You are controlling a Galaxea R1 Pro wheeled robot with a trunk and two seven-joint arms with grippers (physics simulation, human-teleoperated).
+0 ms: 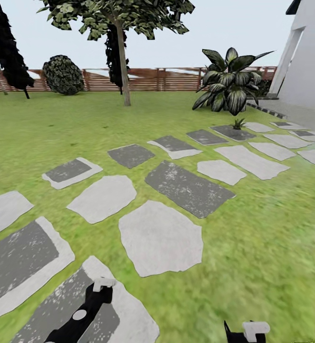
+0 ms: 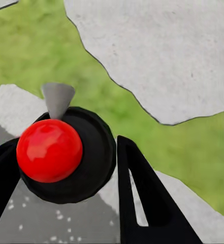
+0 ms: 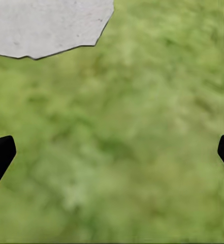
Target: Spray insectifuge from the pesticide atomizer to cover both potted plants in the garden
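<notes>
With the pesticide atomizer (image 2: pixel 61 152) clamped upright in the left pincer (image 2: pixel 66 168) and the right pincer (image 3: pixel 112 152) open, one potted plant (image 1: pixel 238 124) stands far ahead-right.

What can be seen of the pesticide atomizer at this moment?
In the left wrist view the pesticide atomizer is seen from above: a glossy red ball top on a round black body, with a grey cone-shaped nozzle sticking out to one side. It sits between the black fingers of the left gripper, which close against its sides, so it looks held. Under it lie grey paving stone and green grass. Its label and lower body are hidden from this angle.
</notes>
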